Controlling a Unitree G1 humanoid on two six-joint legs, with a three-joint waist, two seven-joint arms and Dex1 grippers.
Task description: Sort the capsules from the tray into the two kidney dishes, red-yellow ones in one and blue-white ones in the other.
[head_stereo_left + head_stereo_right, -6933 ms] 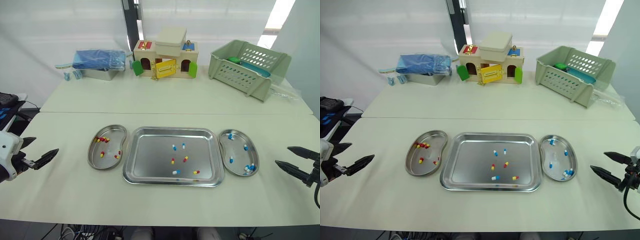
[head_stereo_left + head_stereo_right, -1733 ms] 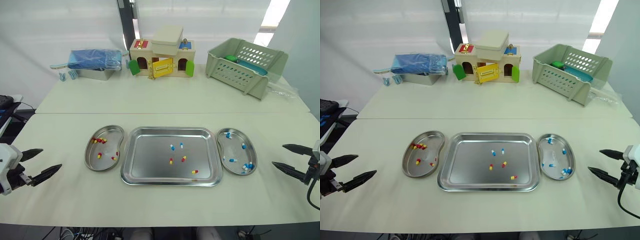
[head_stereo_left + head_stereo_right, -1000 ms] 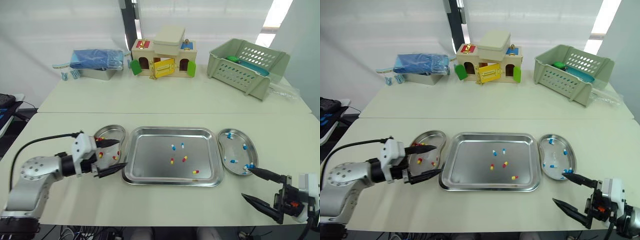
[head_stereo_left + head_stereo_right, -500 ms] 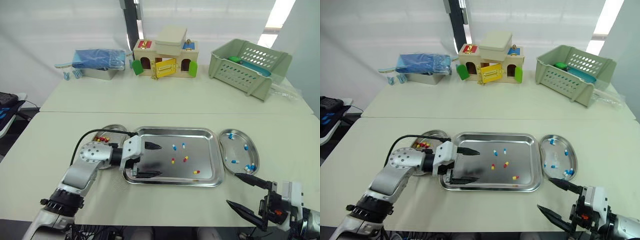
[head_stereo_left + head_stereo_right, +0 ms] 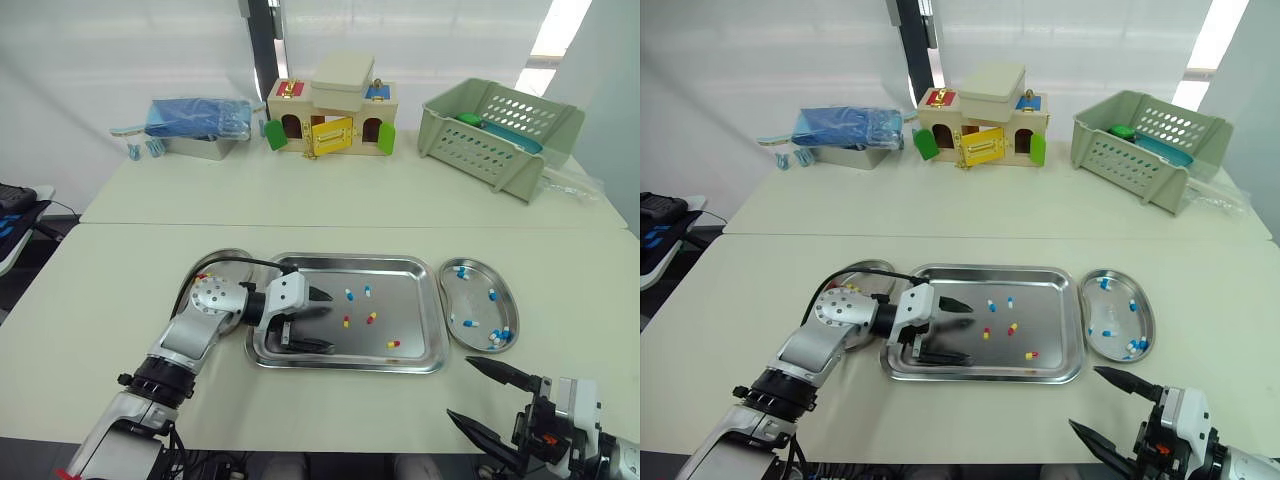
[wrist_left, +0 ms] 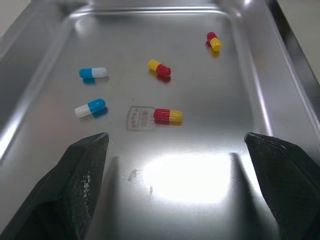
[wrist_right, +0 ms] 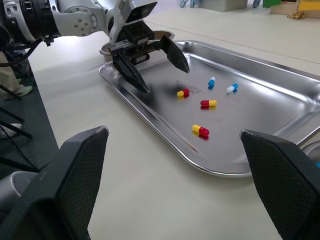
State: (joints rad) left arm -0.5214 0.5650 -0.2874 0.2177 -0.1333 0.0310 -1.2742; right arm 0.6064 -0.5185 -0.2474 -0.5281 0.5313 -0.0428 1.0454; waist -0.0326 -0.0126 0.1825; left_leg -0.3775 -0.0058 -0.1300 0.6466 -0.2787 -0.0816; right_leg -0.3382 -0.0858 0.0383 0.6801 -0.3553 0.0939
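Left wrist view: left tool (image 6: 175,136) spread wide, empty, low over the tray (image 6: 245,65); three red-yellow capsules (image 6: 168,116) and two blue-white capsules (image 6: 90,107) lie just beyond its tips | left eye view: left kidney dish (image 5: 222,256) and right kidney dish (image 5: 478,308) flank the tray; right tool (image 5: 460,387) agape, empty, by the table (image 5: 90,330) front edge

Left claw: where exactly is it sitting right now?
In the head views, the left claw is open over the left end of the tray, beside the left kidney dish, its tips pointing at a red-yellow capsule.
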